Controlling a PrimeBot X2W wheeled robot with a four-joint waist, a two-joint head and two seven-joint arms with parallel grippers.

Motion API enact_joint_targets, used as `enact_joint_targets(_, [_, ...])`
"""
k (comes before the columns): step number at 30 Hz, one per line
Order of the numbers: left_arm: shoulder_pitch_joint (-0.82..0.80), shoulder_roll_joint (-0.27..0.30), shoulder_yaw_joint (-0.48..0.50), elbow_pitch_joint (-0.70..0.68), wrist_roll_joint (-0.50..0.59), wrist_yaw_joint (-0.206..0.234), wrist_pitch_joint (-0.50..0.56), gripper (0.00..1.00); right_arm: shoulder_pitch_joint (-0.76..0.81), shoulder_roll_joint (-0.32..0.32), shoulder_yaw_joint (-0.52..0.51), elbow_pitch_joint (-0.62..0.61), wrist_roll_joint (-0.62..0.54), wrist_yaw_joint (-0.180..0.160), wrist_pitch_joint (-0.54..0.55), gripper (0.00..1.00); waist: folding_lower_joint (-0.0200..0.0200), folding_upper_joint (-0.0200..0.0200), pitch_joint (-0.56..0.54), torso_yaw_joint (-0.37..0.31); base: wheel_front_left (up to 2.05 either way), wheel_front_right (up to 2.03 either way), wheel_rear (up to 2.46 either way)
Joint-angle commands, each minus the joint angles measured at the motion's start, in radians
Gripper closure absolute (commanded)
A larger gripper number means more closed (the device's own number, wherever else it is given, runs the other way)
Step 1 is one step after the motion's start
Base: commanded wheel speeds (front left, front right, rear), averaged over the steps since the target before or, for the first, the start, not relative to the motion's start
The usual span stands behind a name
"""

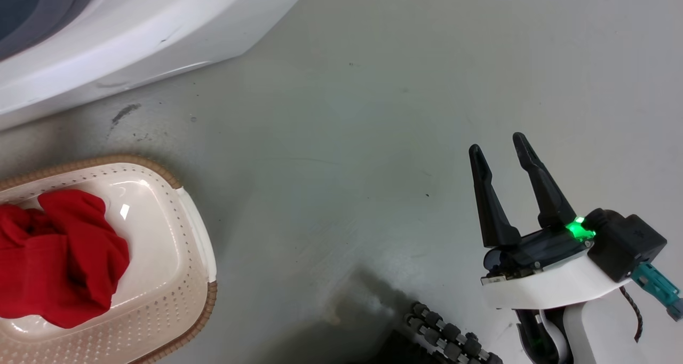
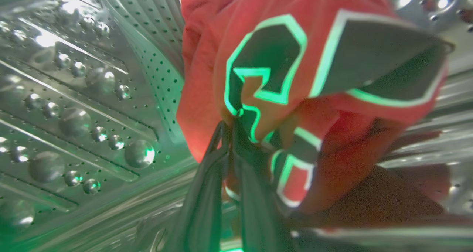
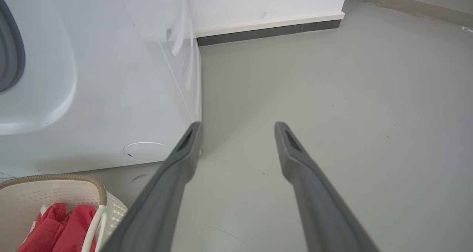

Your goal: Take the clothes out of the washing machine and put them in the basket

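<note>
Laundry area: a white front-loading washing machine (image 3: 92, 78) on a grey floor (image 3: 332, 96), near a white wall (image 3: 266, 0) with dark skirting (image 3: 266, 32); a basket (image 1: 181, 294) of red clothes (image 1: 58, 257) beside it.

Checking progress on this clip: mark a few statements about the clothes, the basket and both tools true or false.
1. The left tool is shut on the lettered red garment inside the drum. True.
2. The right tool is open above the floor. True.
3. The right tool holds cloth. False: nothing is between its fingers.
4. A plain red garment lies in the basket. True.
5. The basket stands on the washing machine. False: it stands on the floor beside the washing machine.
</note>
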Motion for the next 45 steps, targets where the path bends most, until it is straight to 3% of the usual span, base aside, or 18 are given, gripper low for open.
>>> enact_joint_targets(1, [0.02,-0.002,-0.01,-0.003,-0.007,-0.001,-0.026,1.0,-0.015,0.002,-0.005,0.005,-0.008,-0.001,-0.002,0.0,-0.0001,0.0,-0.01,0.008,0.0,0.0,0.0])
enact_joint_targets(8, [0.068,-0.023,-0.037,-0.014,-0.029,-0.001,-0.164,1.0,-0.019,0.002,-0.024,0.012,-0.029,-0.001,-0.002,0.0,-0.0001,0.0,-0.068,0.045,0.0,0.0,0.0])
enact_joint_targets(13, [0.142,-0.066,-0.011,0.002,-0.082,-0.001,-0.361,1.0,-0.009,0.002,-0.064,0.011,-0.077,-0.001,-0.002,0.0,-0.0001,0.0,-0.159,0.097,0.0,0.0,0.0])
enact_joint_targets(27, [0.386,-0.111,-0.035,0.011,-0.1,0.0,-0.715,1.0,0.045,0.001,-0.106,0.024,-0.17,-0.001,-0.002,0.0,-0.0001,0.0,-0.357,0.219,0.0,0.0,0.0])
enact_joint_targets(37, [0.573,-0.172,-0.034,-0.012,-0.101,0.059,-0.945,1.0,0.081,0.001,-0.128,0.041,-0.209,-0.001,-0.002,0.0,-0.0001,0.0,-0.481,0.308,0.0,0.0,0.0])
enact_joint_targets(45, [0.707,-0.192,0.014,-0.167,-0.063,0.139,-1.001,1.0,0.108,0.001,-0.137,0.053,-0.229,-0.001,-0.002,0.0,-0.0001,0.0,-0.563,0.359,0.0,0.0,0.0])
